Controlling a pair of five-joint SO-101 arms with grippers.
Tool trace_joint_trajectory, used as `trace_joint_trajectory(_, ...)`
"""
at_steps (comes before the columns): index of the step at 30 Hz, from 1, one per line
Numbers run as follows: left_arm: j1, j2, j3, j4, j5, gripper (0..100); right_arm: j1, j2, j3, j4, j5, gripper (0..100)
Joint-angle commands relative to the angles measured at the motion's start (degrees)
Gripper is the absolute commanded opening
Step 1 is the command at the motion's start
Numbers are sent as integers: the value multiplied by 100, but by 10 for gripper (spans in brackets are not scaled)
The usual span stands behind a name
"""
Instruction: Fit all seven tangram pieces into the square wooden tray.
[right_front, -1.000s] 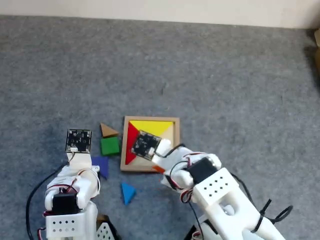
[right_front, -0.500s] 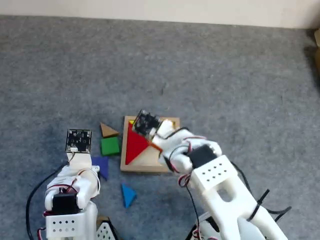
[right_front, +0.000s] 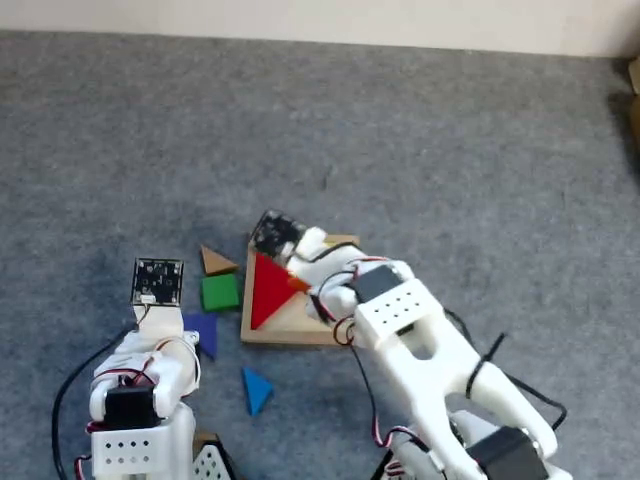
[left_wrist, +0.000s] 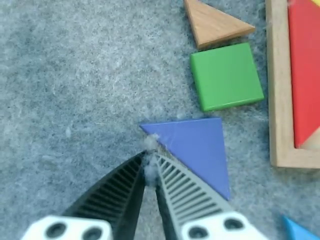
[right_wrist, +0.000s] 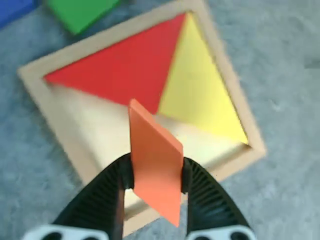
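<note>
Clamped on the orange piece (right_wrist: 152, 145), the jaws of the right gripper (right_wrist: 156, 175) press two of its opposite narrow edges, so one broad flat face is turned toward the wrist camera. It hangs over the bare wooden floor of the tray (right_wrist: 35, 85), close to the line where the red triangle (right_wrist: 125, 70) meets the yellow triangle (right_wrist: 197, 95). Whether its lower tip touches the floor of the tray cannot be told. Both triangles lie flat inside the tray, side by side along one shared edge, with their outer edges against the rim. The rest of the tray floor is uncovered.

The jaws of the left gripper (left_wrist: 148, 161) are together with nothing between them. Their tips rest on the grey carpet (right_front: 420, 130), right at one corner of the dark blue triangle (left_wrist: 192, 147). That triangle lies flat on the carpet just outside the tray, on the left arm's side. Beyond it the green square (left_wrist: 226, 76) lies near the rim, and the wood-coloured triangle (left_wrist: 212, 22) lies just past the square, almost touching it. A small light blue triangle (right_front: 256, 386) lies apart from the others, nearer the arm bases and between the two arms
</note>
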Motion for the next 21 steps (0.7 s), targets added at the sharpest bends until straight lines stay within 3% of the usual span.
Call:
trace_joint_trajectory(1, -57, -31, 119, 26, -9, 5, -321, 22, -356, -101, 651, 7)
trace_joint_trajectory(9, -57, -31, 119, 26, -9, 5, -760, 48, -347, -101, 1345, 7)
trace_joint_trajectory(16, -57, -31, 119, 26, -9, 5, -927, 57, -338, -101, 1389, 15)
trace_joint_trajectory(21, -57, -31, 119, 26, -9, 5, -936, 57, -330, -92, 1134, 139)
